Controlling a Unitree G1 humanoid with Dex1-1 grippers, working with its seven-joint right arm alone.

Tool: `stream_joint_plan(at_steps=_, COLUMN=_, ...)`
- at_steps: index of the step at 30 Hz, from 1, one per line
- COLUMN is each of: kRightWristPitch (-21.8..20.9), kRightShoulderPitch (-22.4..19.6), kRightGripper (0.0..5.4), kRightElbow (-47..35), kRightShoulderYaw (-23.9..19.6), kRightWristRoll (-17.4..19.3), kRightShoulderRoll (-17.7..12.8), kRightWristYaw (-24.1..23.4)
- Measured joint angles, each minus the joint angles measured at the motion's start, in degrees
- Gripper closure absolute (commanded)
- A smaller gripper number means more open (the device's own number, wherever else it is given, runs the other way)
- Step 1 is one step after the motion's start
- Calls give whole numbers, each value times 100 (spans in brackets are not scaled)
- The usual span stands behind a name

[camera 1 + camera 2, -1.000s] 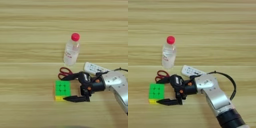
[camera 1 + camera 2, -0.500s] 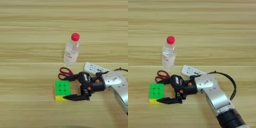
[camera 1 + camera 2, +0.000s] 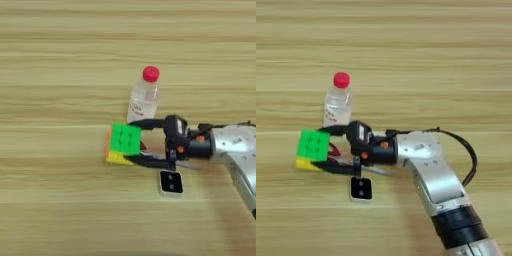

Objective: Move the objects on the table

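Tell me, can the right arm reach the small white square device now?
Probably yes. The small white square device lies uncovered just below the forearm, but the pincer is around the puzzle cube, so it must release that first.

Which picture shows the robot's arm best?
The right eye view: the whole silver arm shows, from wrist to dark elbow cuff. The left eye view cuts it off at the right edge, showing only the forearm near the cube.
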Motion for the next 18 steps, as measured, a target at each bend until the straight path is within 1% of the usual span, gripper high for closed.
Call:
stream_joint_plan(at_steps=5, kRightWristPitch=228, kRightShoulderPitch=-138, kRightGripper=209, kRightElbow=-325, kRightShoulderYaw=-436, kRightWristRoll=500, kRightShoulderRoll=-1, kRightWristYaw=-157)
stream_joint_plan(at_steps=7, kRightWristPitch=405, kRightShoulderPitch=-297, kRightGripper=209, kRightElbow=-502, kRightShoulderYaw=-799, kRightWristRoll=869, kRightShoulderRoll=-9, kRightWristYaw=-312)
stream_joint_plan(at_steps=8, kRightWristPitch=426, kRightShoulderPitch=-387, kRightGripper=209, kRightElbow=-540, kRightShoulderYaw=-924, kRightWristRoll=964, kRightShoulderRoll=-20, kRightWristYaw=-372)
stream_joint_plan(at_steps=9, kRightWristPitch=547, kRightShoulderPitch=-520, kRightGripper=209, kRightElbow=-630, kRightShoulderYaw=-1120, kRightWristRoll=1155, kRightShoulderRoll=-28, kRightWristYaw=-486)
stream_joint_plan(at_steps=10, kRightWristPitch=609, kRightShoulderPitch=-612, kRightGripper=209, kRightElbow=-569, kRightShoulderYaw=-1376, kRightWristRoll=1424, kRightShoulderRoll=34, kRightWristYaw=-700)
stream_joint_plan(at_steps=11, kRightWristPitch=640, kRightShoulderPitch=-788, kRightGripper=209, kRightElbow=-495, kRightShoulderYaw=-1610, kRightWristRoll=1563, kRightShoulderRoll=39, kRightWristYaw=-894)
stream_joint_plan(at_steps=12, kRightWristPitch=643, kRightShoulderPitch=-861, kRightGripper=209, kRightElbow=-462, kRightShoulderYaw=-1697, kRightWristRoll=1605, kRightShoulderRoll=50, kRightWristYaw=-979)
stream_joint_plan(at_steps=13, kRightWristPitch=614, kRightShoulderPitch=-1177, kRightGripper=209, kRightElbow=-217, kRightShoulderYaw=-2010, kRightWristRoll=1652, kRightShoulderRoll=77, kRightWristYaw=-1355)
stream_joint_plan(at_steps=15, kRightWristPitch=507, kRightShoulderPitch=-1539, kRightGripper=209, kRightElbow=322, kRightShoulderYaw=-2271, kRightWristRoll=1507, kRightShoulderRoll=129, kRightWristYaw=-1905)
stream_joint_plan(at_steps=18, kRightWristPitch=338, kRightShoulderPitch=-1890, kRightGripper=209, kRightElbow=837, kRightShoulderYaw=-2565, kRightWristRoll=1407, kRightShoulderRoll=135, kRightWristYaw=-2384)
